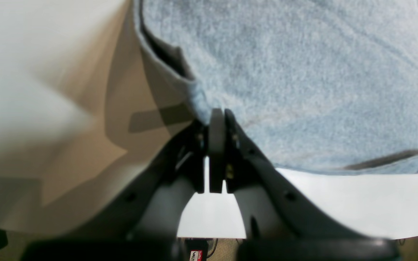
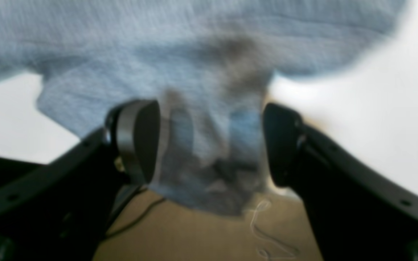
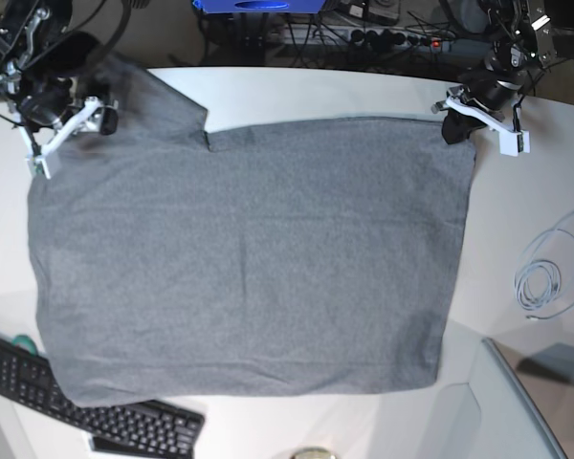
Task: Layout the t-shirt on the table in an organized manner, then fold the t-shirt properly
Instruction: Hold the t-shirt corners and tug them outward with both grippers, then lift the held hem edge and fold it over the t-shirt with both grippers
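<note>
Two arms, one shirt, each at a far corner of it. From the left wrist: the left gripper (image 1: 217,119) pinched tight on a corner of the t-shirt (image 1: 303,72), pads together with fabric caught between them; grey cloth spreading up and to the right, a hem fold opening just left of the tips, a strip of the white table (image 1: 339,199) under the edge. From the right wrist, blurred: the right gripper (image 2: 210,145) with pads well apart and a bunched tongue of the t-shirt (image 2: 201,72) hanging between them, touching neither pad for certain; tan floor below, white table (image 2: 376,108) to the right, so this corner hanging at or past the table's edge. From the base: the t-shirt (image 3: 249,258) spread nearly flat across the table (image 3: 297,91), long axis side to side, near hem close to the front edge and brushing a black keyboard (image 3: 86,402); the left gripper (image 3: 459,120) at the far corner on this view's right, the right gripper (image 3: 67,120) at the far corner on the left, where a sleeve lies folded and rumpled. Likely stage: laying out, not yet folding. Rumpled sleeve nearest the right arm, fabric already between its pads, so probably a close-and-pull outward from there, away from the clamped corner.
</note>
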{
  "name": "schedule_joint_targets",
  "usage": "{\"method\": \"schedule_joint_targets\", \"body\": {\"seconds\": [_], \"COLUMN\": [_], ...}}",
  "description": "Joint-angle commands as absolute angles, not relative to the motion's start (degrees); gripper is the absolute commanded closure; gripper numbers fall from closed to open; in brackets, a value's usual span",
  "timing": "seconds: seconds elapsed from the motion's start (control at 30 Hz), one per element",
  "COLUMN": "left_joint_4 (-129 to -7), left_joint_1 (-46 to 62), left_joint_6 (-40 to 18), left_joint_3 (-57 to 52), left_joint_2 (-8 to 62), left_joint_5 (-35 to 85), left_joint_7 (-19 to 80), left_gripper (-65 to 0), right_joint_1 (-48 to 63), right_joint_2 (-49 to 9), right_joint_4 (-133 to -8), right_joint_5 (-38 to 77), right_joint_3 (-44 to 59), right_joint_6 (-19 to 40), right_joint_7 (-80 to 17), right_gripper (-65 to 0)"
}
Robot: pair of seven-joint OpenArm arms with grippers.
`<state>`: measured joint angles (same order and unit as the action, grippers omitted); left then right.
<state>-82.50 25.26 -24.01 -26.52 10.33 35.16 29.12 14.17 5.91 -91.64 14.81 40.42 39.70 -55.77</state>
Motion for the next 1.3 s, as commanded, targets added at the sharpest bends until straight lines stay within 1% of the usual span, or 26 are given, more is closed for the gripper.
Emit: {"method": "schedule_joint_targets", "body": {"seconds": [0.0,0.23,0.37,0.57,0.67,0.7,0.77,0.9,0.93,0.97,1.1,1.27], "left_joint_4": [-83.3,-83.1,-83.0,-83.1,-83.2,-83.1,-83.0,-83.2,-83.3,-83.4,-84.4,-90.2], "left_joint_1": [25.5,25.5,25.5,25.4,25.4,25.4,25.4,25.4,25.4,25.4,25.9,28.8], "left_joint_6": [-24.2,-24.2,-24.2,-24.2,-24.2,-24.2,-24.2,-24.2,-24.2,-24.2,-24.2,-24.2], "left_joint_3": [-26.9,-26.9,-26.9,-26.9,-26.9,-26.9,-26.9,-26.9,-26.9,-26.9,-26.9,-26.9], "left_joint_2": [11.0,11.0,11.0,11.0,11.0,11.0,11.0,11.0,11.0,11.0,11.0,11.0], "left_joint_5": [35.8,35.8,35.8,35.8,35.8,35.8,35.8,35.7,35.7,35.7,35.7,35.7], "left_joint_7": [28.1,28.0,28.0,28.0,28.0,28.0,28.0,28.1,28.3,28.3,28.3,28.3], "left_gripper": [0.0,0.0,0.0,0.0,0.0,0.0,0.0,0.0,0.0,0.0,0.0,0.0], "right_joint_1": [13.8,14.0,14.8,15.0,15.6,15.8,15.8,15.8,15.9,16.1,18.8,20.4], "right_joint_2": [5.4,5.4,4.6,4.2,4.2,4.2,4.2,4.2,4.2,4.2,4.6,4.6], "right_joint_4": [-91.6,-89.5,-89.5,-84.4,-84.2,-84.2,-84.1,-84.3,-84.6,-85.3,-91.6,-99.6], "right_joint_5": [14.9,14.8,14.8,14.8,14.8,14.8,14.8,14.8,14.8,14.8,14.9,15.1], "right_joint_3": [40.7,40.7,40.6,40.7,40.7,40.7,40.6,40.6,40.6,40.6,40.4,40.5], "right_joint_6": [40.0,40.0,40.0,40.0,40.0,40.0,40.0,40.0,40.0,40.0,40.0,40.0], "right_joint_7": [-55.5,-48.0,-47.1,-46.7,-44.3,-43.3,-42.8,-42.9,-42.9,-42.9,-43.6,-50.2], "right_gripper": [-42.5,-42.5,-42.5,-42.3,-41.9,-40.2,-33.2,-8.3,-2.9,0.0,-0.6,-0.6]}}
